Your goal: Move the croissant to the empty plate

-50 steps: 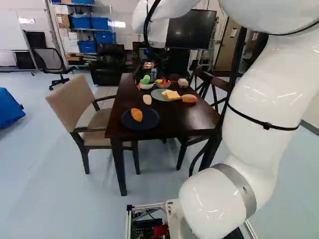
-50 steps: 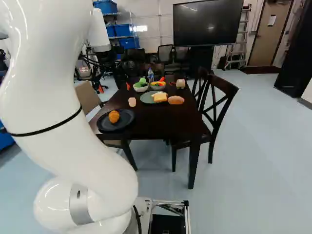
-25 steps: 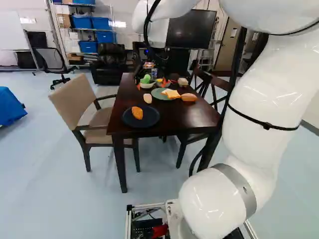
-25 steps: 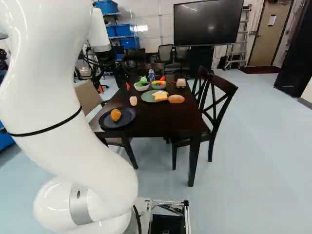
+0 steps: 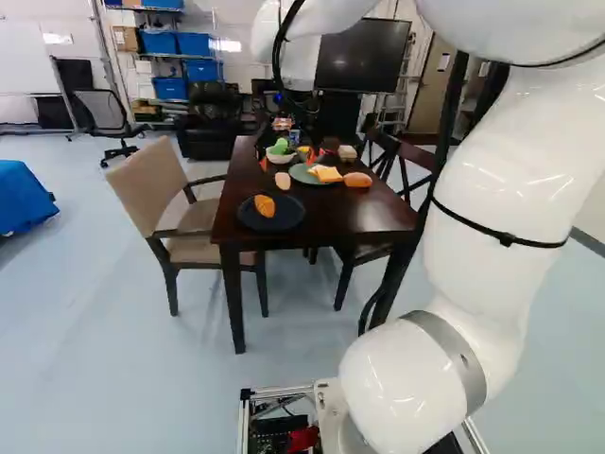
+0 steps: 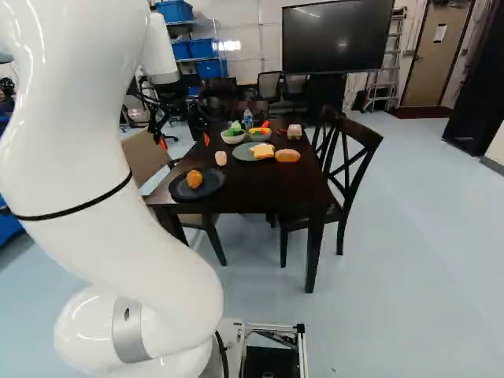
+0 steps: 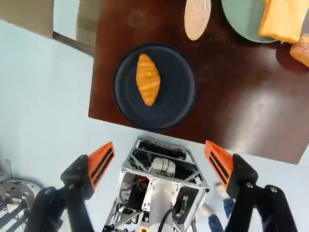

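I hold my pincer [image 6: 185,141] spread wide, its orange pads [image 7: 101,164] well apart and gripping nothing. Ahead of my fingertips, the croissant [image 7: 148,80] lies on the dark plate [image 7: 176,99], near the edge of the table [image 7: 231,111]. Beyond it on the wood rests a pale oval piece [image 7: 197,18], just beside the green plate [image 7: 244,21], which carries yellow-orange slices [image 7: 282,18]; a roll [image 5: 357,180] sits beside that plate.

Arched white arm [image 6: 87,157], downturned jaws [image 6: 185,141] wide apart
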Controlling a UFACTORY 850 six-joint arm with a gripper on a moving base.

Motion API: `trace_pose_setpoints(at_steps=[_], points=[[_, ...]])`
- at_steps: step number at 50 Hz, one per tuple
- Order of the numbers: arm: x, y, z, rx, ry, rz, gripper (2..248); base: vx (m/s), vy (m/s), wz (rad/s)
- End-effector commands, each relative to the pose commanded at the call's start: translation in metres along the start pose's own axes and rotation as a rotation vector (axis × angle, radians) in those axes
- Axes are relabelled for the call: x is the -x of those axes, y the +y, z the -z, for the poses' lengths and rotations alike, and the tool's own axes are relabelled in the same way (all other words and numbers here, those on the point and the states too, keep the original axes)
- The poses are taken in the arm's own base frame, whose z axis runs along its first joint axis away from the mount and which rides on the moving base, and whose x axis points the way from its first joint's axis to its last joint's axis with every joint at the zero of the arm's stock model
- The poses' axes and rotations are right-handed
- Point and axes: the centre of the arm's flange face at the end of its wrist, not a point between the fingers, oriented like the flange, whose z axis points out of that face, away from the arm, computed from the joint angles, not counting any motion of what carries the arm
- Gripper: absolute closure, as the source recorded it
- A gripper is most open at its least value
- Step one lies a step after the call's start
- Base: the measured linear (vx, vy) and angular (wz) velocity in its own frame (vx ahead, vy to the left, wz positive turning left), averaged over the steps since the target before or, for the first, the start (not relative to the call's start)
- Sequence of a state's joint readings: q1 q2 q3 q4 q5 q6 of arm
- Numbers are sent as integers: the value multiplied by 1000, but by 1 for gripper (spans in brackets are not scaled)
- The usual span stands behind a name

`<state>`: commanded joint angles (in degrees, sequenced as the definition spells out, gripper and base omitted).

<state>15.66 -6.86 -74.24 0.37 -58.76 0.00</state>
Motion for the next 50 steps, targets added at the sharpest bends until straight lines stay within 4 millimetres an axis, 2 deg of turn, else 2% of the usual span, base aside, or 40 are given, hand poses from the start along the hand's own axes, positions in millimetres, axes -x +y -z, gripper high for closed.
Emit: trace_pose_setpoints(at_steps=[50], points=[[0,0,0,0,0,0,3,-135,31,9]])
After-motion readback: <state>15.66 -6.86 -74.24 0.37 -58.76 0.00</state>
